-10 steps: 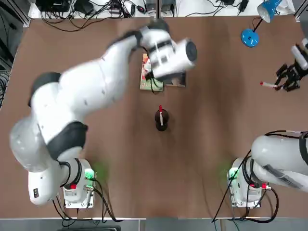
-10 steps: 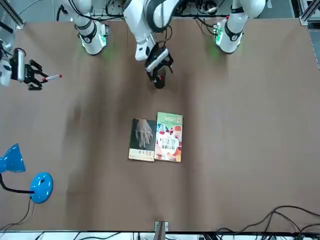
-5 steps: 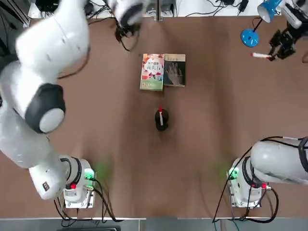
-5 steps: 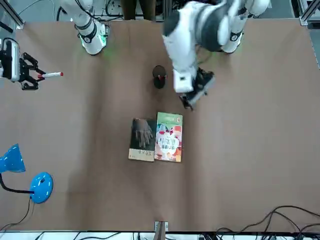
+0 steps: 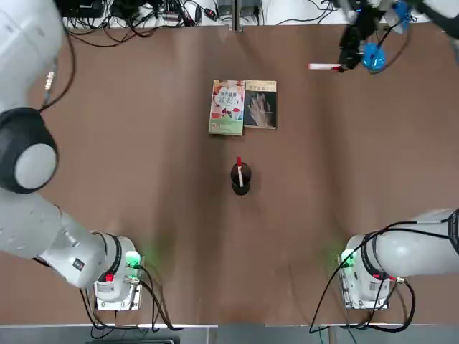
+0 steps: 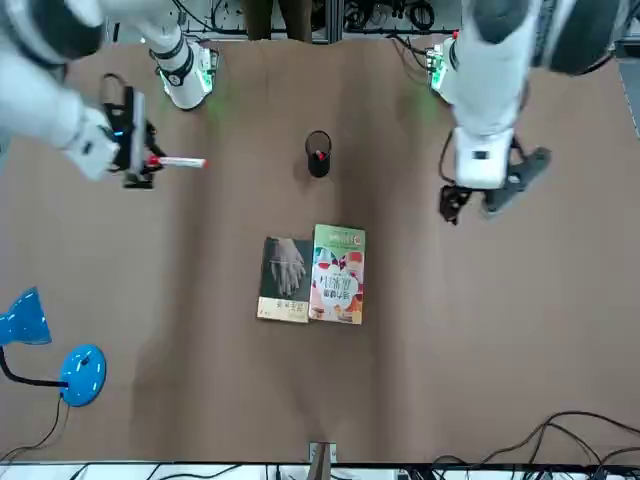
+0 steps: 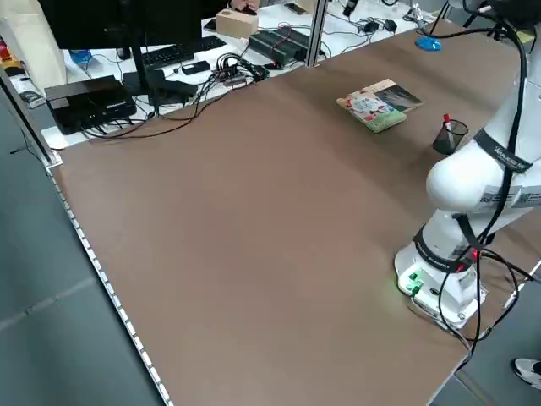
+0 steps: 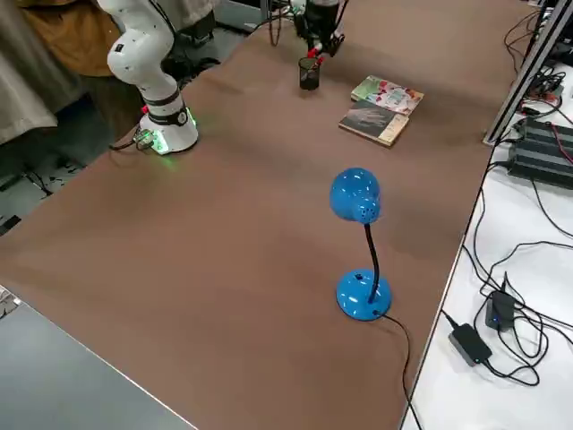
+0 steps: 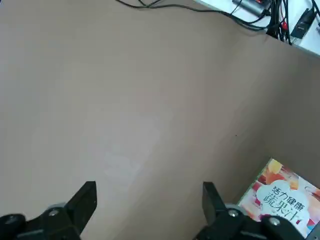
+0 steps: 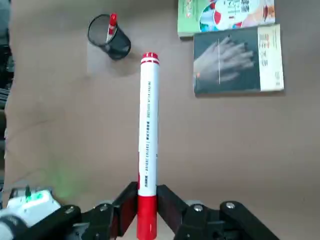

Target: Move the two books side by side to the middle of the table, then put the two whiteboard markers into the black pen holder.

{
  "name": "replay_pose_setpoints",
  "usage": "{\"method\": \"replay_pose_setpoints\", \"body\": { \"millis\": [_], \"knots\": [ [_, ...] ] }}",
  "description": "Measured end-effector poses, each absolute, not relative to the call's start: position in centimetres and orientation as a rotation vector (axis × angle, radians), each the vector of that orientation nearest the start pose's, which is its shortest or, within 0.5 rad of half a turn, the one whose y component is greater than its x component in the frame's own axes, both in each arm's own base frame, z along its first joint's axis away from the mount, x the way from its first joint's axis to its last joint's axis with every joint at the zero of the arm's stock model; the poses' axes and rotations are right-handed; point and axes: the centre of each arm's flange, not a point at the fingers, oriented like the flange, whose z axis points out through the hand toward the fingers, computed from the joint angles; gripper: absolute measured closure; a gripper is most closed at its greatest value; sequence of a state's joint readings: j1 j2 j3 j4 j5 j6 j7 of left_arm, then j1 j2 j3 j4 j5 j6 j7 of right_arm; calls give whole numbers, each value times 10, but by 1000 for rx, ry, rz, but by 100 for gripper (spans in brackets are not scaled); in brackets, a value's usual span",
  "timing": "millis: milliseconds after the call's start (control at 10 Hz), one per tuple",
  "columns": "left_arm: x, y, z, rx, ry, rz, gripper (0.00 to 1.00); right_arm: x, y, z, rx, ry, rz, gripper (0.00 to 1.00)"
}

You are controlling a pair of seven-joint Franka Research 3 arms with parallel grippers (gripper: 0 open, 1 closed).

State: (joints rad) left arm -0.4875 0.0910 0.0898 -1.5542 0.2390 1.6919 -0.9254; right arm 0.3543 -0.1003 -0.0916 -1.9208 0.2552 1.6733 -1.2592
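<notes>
Marker one (image 10: 148,130) is in the right gripper (image 10: 147,207): fingers closed on its big red cap, white barrel sticking out past the fingertips, free end pointing toward the robot's left. That gripper is on the far right part of the table (image 5: 208,236), overlapping the blue lamp (image 5: 374,56) in the top view. Height over the tabletop is probably well clear, but hard to call from these angles.

Pen holder (image 5: 241,179) stands upright on the robot's side of the books, well apart from the gripped marker. Second marker (image 10: 112,25) is already in it, red end up, leaning on the rim.

Books are side by side near the table's middle line, toward the side away from the robot: colourful one (image 5: 227,107) on the left, dark one with the hand picture (image 5: 260,104) on the right, long edges about touching, both flat.

Left gripper (image 9: 151,192): wide, nothing between the fingers, over the table to the left of the books and holder, clear of both.
</notes>
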Motion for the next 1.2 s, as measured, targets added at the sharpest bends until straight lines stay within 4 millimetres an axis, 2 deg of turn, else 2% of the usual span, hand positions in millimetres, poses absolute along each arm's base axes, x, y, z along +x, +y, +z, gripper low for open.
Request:
{"method": "replay_pose_setpoints", "body": {
  "millis": [100,300,500,700,900,1000,1200],
  "knots": [
    [558,-182,606,-2916,-710,-256,6,483,191,530,-2155,-1950,32,77],
    [564,-119,626,-3011,-577,-222,5,451,268,551,-2296,-2033,73,77],
    [568,-75,630,-3088,-385,-192,3,412,329,558,-2396,-2089,74,77],
    [568,-44,631,-3135,-245,-157,3,374,378,550,-2508,-2141,76,77],
    [562,-20,634,-3145,-130,-123,1,342,420,527,-2590,-2198,115,77],
    [561,-12,633,-3145,-113,-115,1,330,436,517,-2631,-2240,151,77],
    [558,-13,627,-3146,-94,-78,0,311,471,494,-2711,-2313,230,77]
  ]
}}
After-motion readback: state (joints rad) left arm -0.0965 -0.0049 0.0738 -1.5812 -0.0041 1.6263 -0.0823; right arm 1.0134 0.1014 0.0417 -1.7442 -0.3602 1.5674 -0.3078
